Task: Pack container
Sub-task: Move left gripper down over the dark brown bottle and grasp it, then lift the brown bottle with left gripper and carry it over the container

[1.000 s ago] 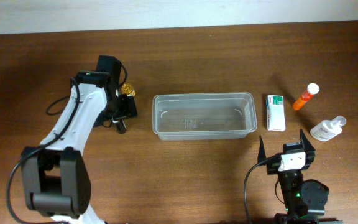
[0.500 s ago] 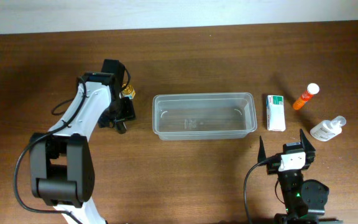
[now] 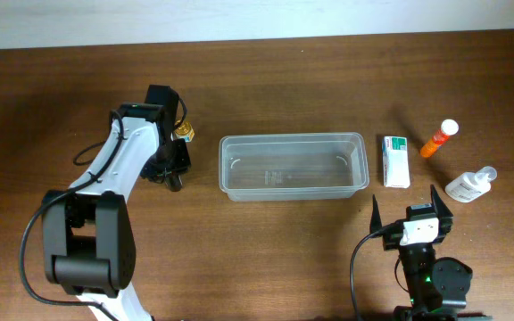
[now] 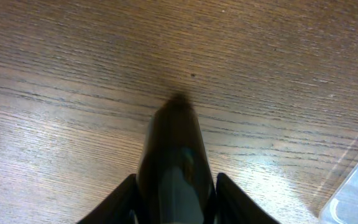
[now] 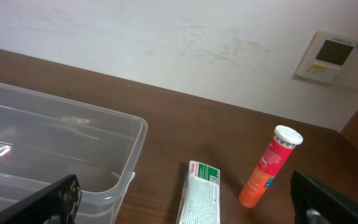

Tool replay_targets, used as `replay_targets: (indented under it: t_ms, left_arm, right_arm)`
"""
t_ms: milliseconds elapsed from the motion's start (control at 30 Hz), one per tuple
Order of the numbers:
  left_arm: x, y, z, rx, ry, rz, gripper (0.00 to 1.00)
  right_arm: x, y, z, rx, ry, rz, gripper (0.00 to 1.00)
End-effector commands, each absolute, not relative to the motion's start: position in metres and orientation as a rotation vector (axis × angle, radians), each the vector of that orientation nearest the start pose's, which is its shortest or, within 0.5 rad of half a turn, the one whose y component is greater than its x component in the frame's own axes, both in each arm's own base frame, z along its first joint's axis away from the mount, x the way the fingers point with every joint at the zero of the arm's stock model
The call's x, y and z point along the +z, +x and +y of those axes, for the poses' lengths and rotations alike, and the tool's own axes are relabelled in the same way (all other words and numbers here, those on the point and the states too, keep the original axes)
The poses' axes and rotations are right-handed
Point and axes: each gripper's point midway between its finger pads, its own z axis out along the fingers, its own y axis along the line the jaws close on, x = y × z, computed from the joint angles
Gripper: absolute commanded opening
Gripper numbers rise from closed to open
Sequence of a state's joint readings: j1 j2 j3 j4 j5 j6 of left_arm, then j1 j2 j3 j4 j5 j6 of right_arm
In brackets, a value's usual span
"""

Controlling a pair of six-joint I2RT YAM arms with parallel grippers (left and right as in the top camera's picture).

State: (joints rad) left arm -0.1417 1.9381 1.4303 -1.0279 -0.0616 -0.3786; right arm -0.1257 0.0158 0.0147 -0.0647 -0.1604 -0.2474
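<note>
The container, a clear shallow tub, sits mid-table with nothing visible inside; its near corner shows in the right wrist view. Just left of it my left gripper points down at the table. In the left wrist view the left gripper is shut on a dark bottle that fills the gap between the fingers. From overhead a gold-capped item shows beside the wrist. My right gripper rests near the front edge, right of the tub, open with nothing in it.
A green-and-white box lies just right of the tub. Further right are an orange tube with a white cap and a clear pump bottle. A wall runs behind the table.
The left gripper's jaws have come together onto the dark bottle. The left arm shifted a little early on. The right arm has stayed still.
</note>
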Motion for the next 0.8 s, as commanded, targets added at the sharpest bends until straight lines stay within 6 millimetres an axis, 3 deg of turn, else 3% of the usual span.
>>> replay_targets:
  t_ms: [0,200,400,600,767]
  left_arm:
    - [0.043,0.362,-0.040,0.096,-0.348,3.085,0.31]
    - [0.047,0.366,-0.040,0.091,-0.343,3.074,0.00]
    - [0.074,0.377,-0.042,0.079,-0.261,3.050,0.01]
    - [0.134,0.390,-0.048,0.013,-0.226,2.971,0.05]
    - [0.197,0.394,-0.083,-0.285,-0.149,2.858,0.06]
  right_arm:
    - [0.160,0.246,-0.002,-0.149,-0.232,1.620,0.98]
    - [0.160,0.246,-0.002,-0.149,-0.232,1.620,0.98]
    - [0.160,0.246,-0.002,-0.149,-0.232,1.620,0.98]
    - [0.160,0.246,-0.002,-0.149,-0.232,1.620,0.98]
    - [0.160,0.246,-0.002,-0.149,-0.232,1.620,0.98]
